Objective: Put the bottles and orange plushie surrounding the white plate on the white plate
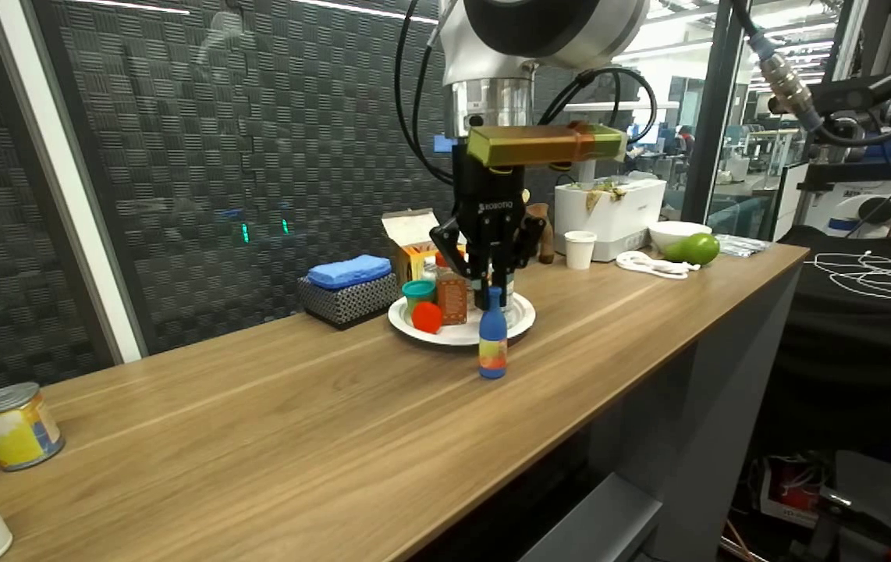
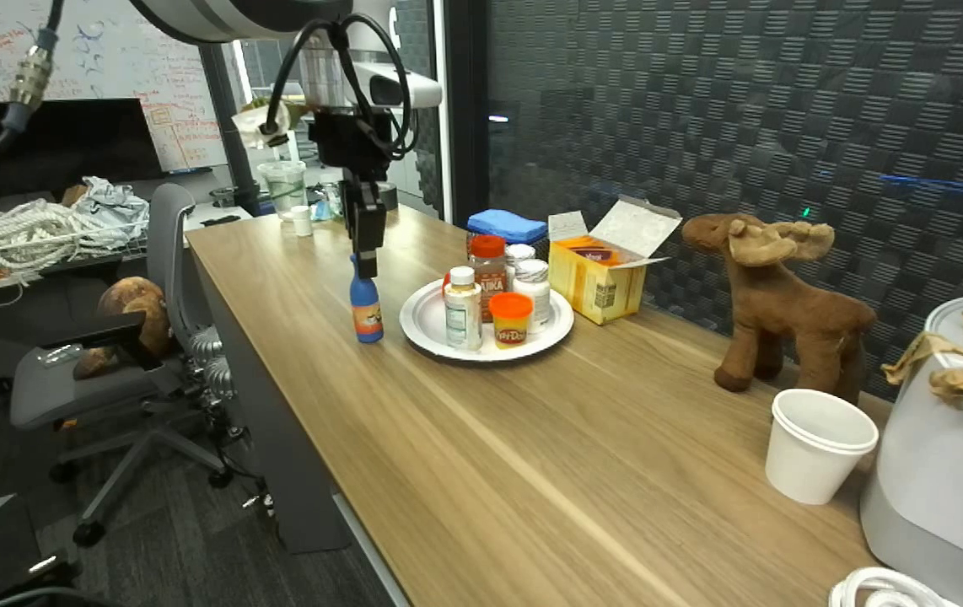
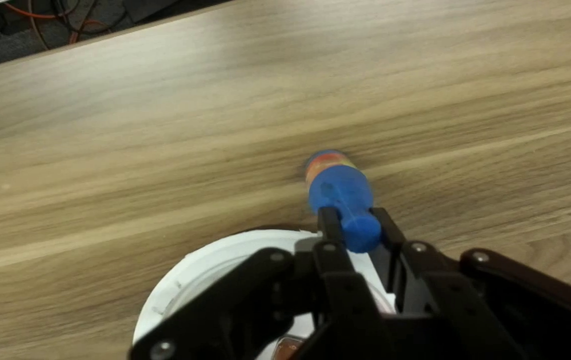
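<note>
A blue bottle (image 1: 493, 347) with a yellow and orange label stands upright on the table beside the white plate (image 1: 453, 339). It also shows in an exterior view (image 2: 366, 310) and the wrist view (image 3: 341, 186). My gripper (image 3: 358, 222) points down, with its fingers closed around the bottle's neck just below the cap. On the plate stand a red-lidded spice bottle (image 2: 488, 263), white-capped bottles (image 2: 463, 314) (image 2: 535, 291) and an orange-lidded Play-Doh tub (image 2: 511, 319). A round orange-red thing (image 1: 427, 318) lies at the plate's edge near a teal-lidded tub (image 1: 418, 290).
Behind the plate are an open yellow box (image 2: 598, 282) and a dark box with a blue cloth (image 1: 349, 272). A brown moose plushie (image 2: 785, 308), a white cup (image 2: 815, 447) and a white appliance (image 1: 609, 215) stand farther along. The table's edge (image 3: 130, 35) is near the bottle.
</note>
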Motion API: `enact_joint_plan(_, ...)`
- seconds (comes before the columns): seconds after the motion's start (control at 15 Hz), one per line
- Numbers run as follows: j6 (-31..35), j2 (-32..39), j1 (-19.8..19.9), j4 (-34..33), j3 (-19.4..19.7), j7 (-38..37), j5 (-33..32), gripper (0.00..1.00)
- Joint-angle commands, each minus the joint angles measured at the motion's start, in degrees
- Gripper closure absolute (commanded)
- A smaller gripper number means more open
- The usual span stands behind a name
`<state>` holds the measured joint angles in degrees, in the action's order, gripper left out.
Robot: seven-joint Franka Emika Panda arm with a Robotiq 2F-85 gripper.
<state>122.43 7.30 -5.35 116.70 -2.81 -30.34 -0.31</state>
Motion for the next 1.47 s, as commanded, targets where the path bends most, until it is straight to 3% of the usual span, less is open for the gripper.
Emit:
enact_joint_plan(0.0, 0.87, -1.60, -0.41, 0.56, 0.15, -1.92, -0.27, 0.95)
enact_joint_plan(0.93, 2.04, 3.48, 0.39, -7.63, 2.20, -3.07, -8.14, 0.95)
enact_joint_plan(1.4, 4.81, 7.14, 1.00, -9.22, 3.24, 1.10, -6.50, 0.95)
